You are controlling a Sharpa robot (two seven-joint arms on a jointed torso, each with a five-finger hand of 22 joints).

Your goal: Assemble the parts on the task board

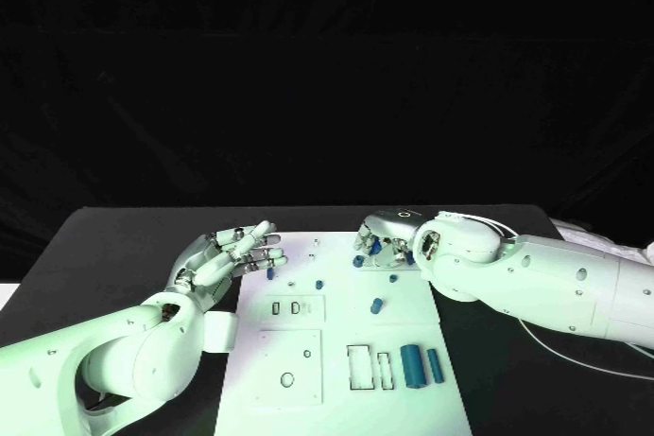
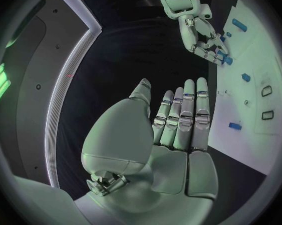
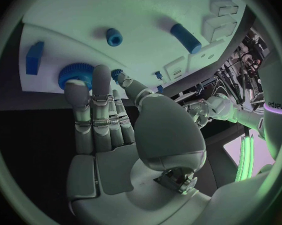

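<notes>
The right hand's fingers (image 3: 84,92) touch the upright blue gear (image 3: 75,74).

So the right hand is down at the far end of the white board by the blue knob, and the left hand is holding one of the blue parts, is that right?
Not quite. The left hand holds nothing: the left wrist view shows its fingers straight with a bare palm, beside the task board. The rest stands: in the right wrist view the right hand has its fingertips at the blue knob at the board's far end.

Left hand (image 1: 225,254) open — right hand (image 1: 383,239) partly open
</notes>
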